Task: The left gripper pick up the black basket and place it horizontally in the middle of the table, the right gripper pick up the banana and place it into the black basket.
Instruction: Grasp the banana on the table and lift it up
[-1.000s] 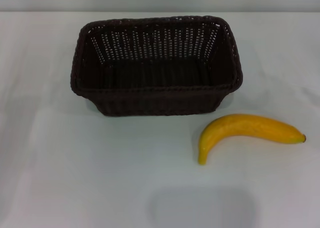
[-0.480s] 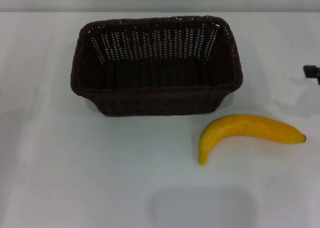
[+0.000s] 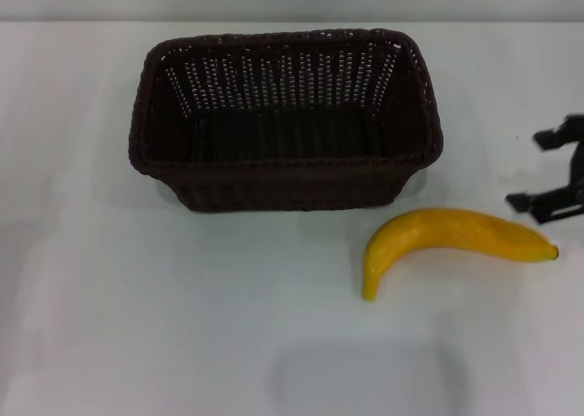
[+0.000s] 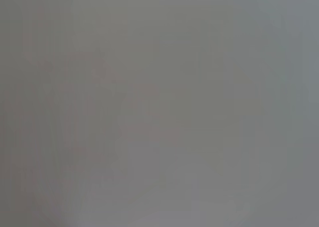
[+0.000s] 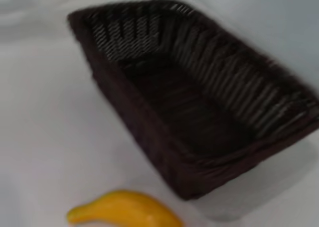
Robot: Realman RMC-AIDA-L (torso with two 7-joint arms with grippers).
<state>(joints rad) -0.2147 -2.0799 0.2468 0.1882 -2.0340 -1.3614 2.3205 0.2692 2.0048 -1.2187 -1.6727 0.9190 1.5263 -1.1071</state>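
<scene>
Head view showed the basket (image 3: 286,119) standing upright on the table (image 3: 137,316), long side across the view, with nothing in it. Just right of its near corner lay the banana (image 3: 454,240), dark tip pointing right. At the right edge the right gripper (image 3: 546,170) hung above the banana's tip, fingers apart. Left wrist view showed only grey; the left gripper was out of sight.

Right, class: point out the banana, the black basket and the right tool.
banana (image 3: 456,234), head view, middle of its yellow body.
black basket (image 3: 283,163), head view, near rim.
right tool (image 3: 538,170), head view, between its open fingertips.
</scene>
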